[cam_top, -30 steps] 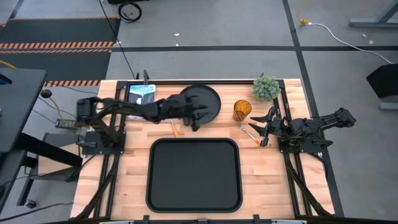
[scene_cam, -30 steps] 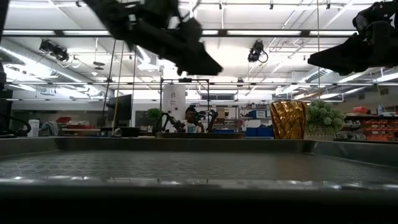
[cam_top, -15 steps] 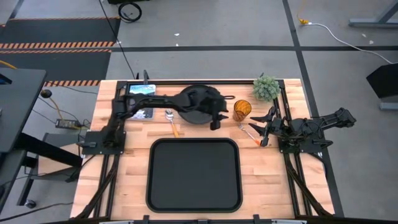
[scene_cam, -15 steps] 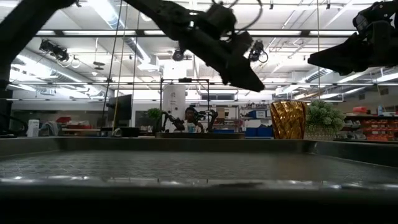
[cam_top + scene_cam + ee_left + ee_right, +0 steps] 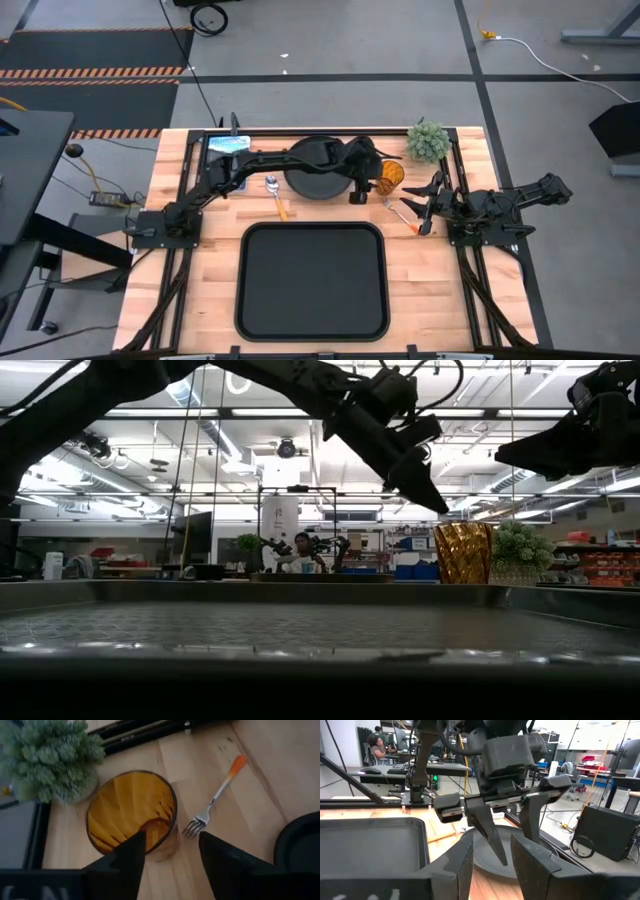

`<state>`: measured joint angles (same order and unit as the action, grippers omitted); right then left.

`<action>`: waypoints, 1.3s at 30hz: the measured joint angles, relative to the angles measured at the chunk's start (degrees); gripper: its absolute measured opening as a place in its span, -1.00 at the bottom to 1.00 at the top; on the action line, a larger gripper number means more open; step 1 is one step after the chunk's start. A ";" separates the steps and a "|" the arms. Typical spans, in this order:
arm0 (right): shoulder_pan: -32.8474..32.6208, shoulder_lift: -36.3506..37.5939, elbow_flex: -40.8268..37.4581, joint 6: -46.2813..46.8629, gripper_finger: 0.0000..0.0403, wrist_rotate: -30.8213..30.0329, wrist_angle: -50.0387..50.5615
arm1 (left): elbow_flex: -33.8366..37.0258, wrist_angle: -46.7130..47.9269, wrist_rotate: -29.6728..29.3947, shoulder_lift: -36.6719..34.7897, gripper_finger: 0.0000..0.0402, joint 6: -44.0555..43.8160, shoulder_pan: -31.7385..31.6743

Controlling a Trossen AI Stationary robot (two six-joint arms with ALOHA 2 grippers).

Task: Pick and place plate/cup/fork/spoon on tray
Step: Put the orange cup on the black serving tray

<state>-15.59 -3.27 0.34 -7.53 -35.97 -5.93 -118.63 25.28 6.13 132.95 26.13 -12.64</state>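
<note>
The amber cup (image 5: 390,176) stands upright on the table between the round black plate (image 5: 318,168) and the plant. My left gripper (image 5: 358,188) is open and empty, just left of the cup and above it; in its wrist view the cup (image 5: 132,813) lies under its fingers. The fork (image 5: 403,215) lies on the table near the cup, and also shows in the left wrist view (image 5: 214,799). The spoon (image 5: 273,192) lies left of the plate. The large black tray (image 5: 312,280) sits at the near middle. My right gripper (image 5: 428,207) is open over the table by the fork.
A small green plant (image 5: 428,141) stands at the far right corner, close behind the cup. A blue-and-white flat object (image 5: 228,150) lies at the far left. Black frame rails run along the table's edges. A person sits in the room far behind the table (image 5: 303,548).
My left gripper has swung toward the table's right edge, from the plate's near-left rim, across the plate's near side, to a spot beside the cup, with its arm stretching out. The plate, cup, fork and spoon have stayed in place.
</note>
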 joint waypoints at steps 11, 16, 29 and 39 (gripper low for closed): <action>0.00 0.02 0.00 0.00 -0.32 0.17 0.00 | -0.09 -4.57 0.05 2.15 0.09 8.40 -0.09; 0.00 -0.06 0.01 0.00 -0.32 0.15 -0.23 | -0.09 -4.80 0.09 2.33 -0.04 11.04 -0.09; 0.00 -0.07 0.02 0.00 -0.32 0.11 -0.44 | -0.07 -2.57 -0.34 3.19 -0.31 13.71 -0.70; 0.00 -0.09 0.01 0.00 -0.32 -0.04 -0.44 | -0.04 -0.79 -3.05 3.19 -0.40 17.05 -0.63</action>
<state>-15.59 -3.36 0.35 -7.53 -36.01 -6.37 -118.67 24.49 3.08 136.14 43.17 -13.28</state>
